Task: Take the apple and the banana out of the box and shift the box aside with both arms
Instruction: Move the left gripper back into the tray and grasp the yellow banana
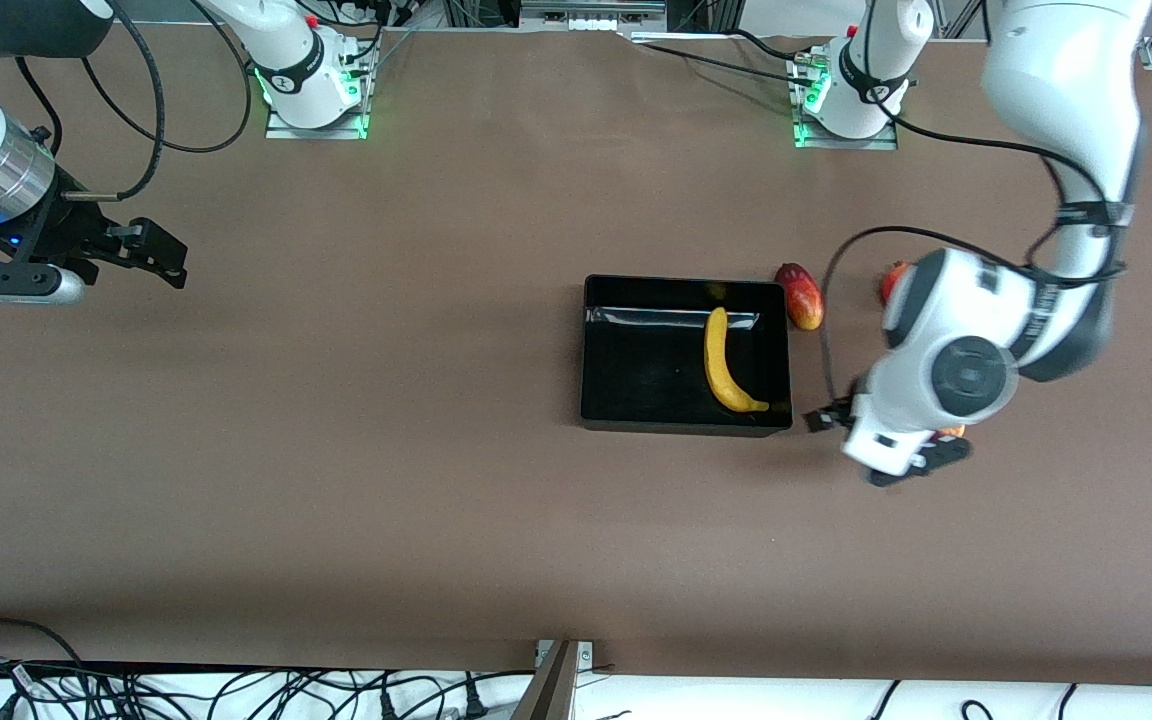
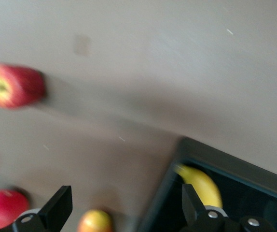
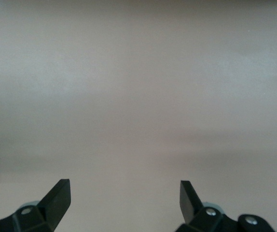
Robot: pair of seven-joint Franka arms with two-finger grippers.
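The black tray lies mid-table with the yellow banana inside it, along the wall toward the left arm's end. The red-yellow apple rests on the table toward the left arm's end from the tray. In the front view only a sliver of the apple shows under the left wrist. My left gripper hangs open and empty over bare table between tray and apple. My right gripper waits open and empty over bare table at the right arm's end.
A red-yellow mango lies beside the tray's corner that is farther from the front camera, toward the left arm's end. A red pomegranate sits beside it, partly under the left arm. Cables trail along the table's edges.
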